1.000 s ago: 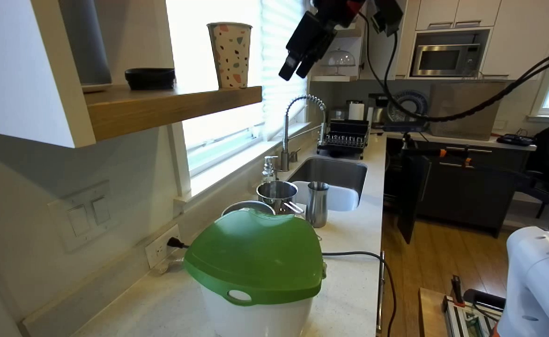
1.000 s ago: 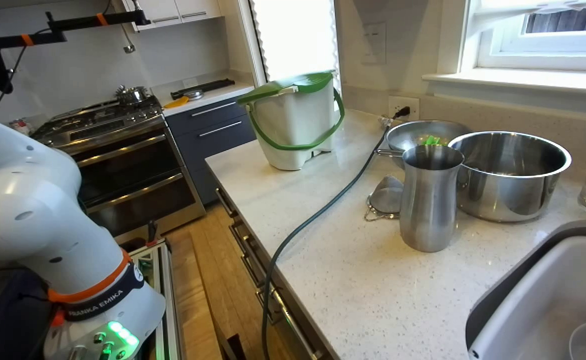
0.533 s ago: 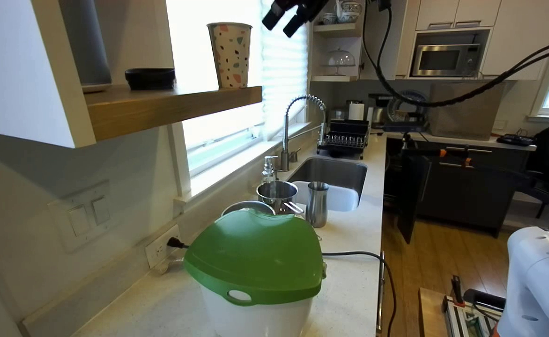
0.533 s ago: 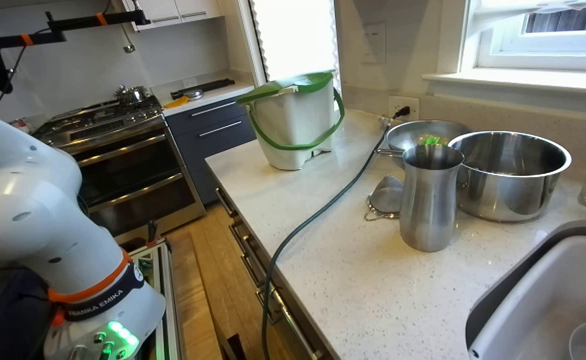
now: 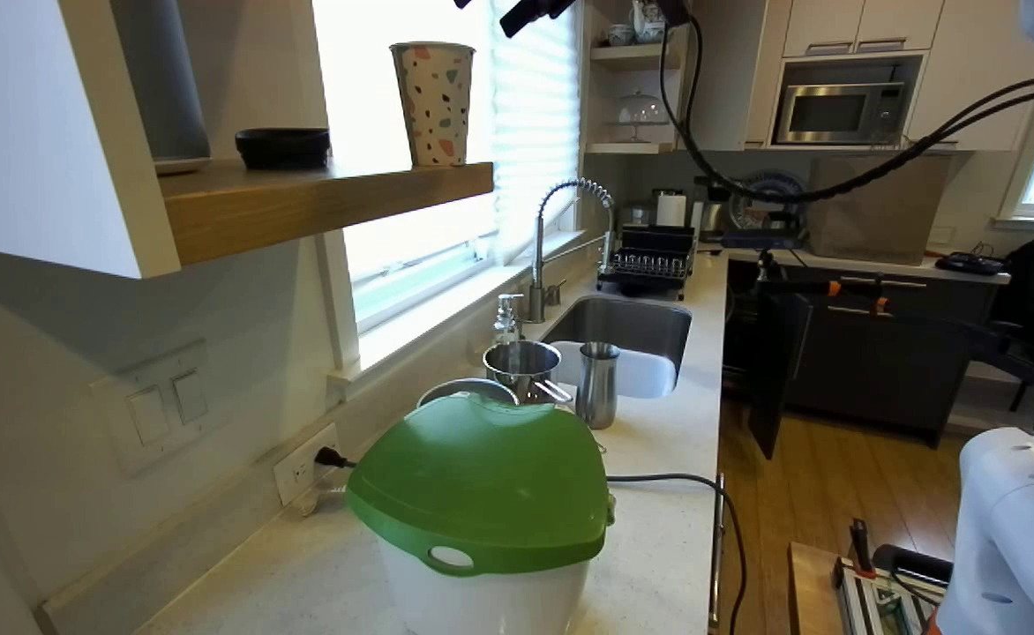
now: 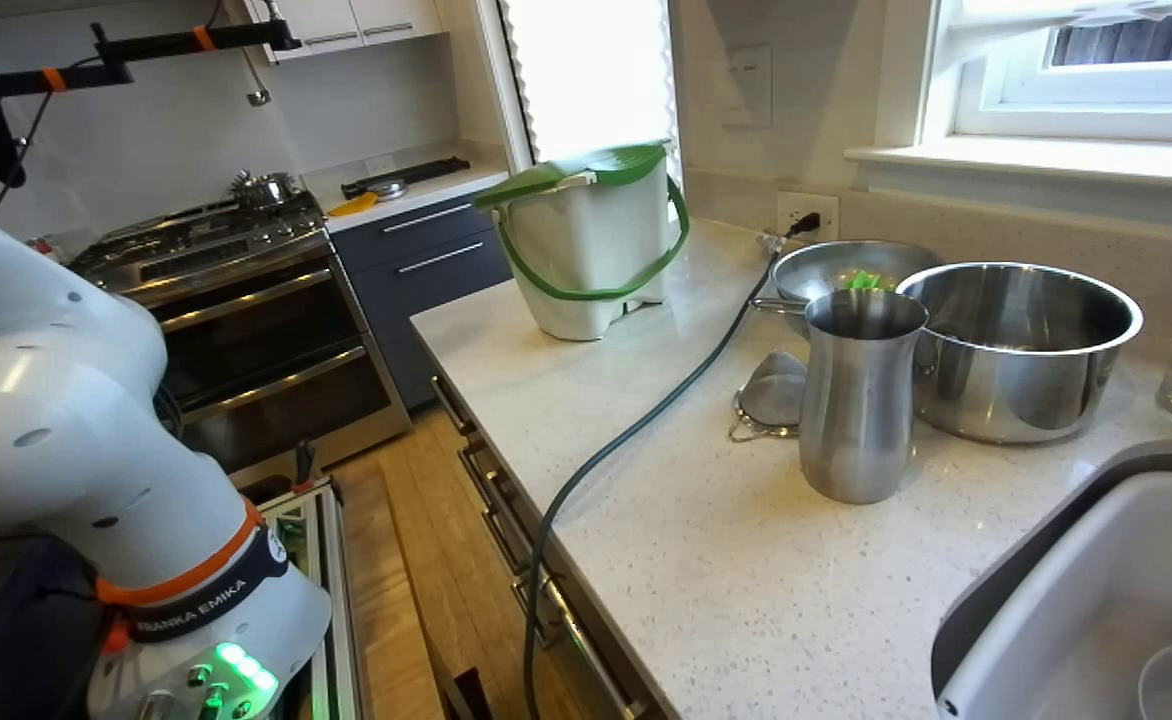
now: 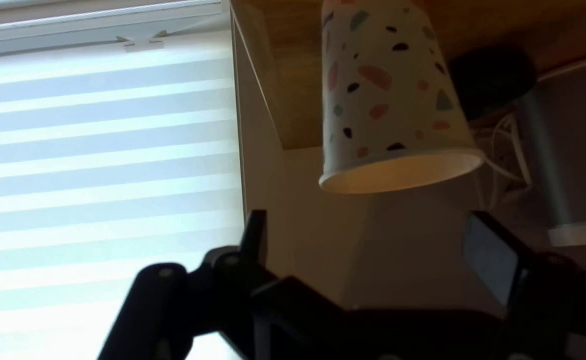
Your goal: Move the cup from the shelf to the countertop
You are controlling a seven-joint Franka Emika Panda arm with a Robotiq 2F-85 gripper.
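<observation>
Wood shelf [image 5: 332, 207] w/ upright cup [image 5: 436, 106] in an exterior view, tool [image 7: 367, 221] mostly cropped there, spread wide per wrist cam

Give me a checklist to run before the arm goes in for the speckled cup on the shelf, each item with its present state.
1) Gripper open: ok; its jaws stand apart, holding nothing.
2) Speckled cup upright: ok; it stands rim up near the end of the shelf.
3) Cup between the jaws: not ok; in the wrist view its rim lies ahead of the opening.
4) Room beside the black dish: cannot tell; an exterior view shows a gap, but whether the gripper fits there is unclear.
5) Cup empty: cannot tell; its bottom is out of sight.
6) Obstacles on the countertop located: ok; among them a bin, metal tumbler, pot and cord.
</observation>
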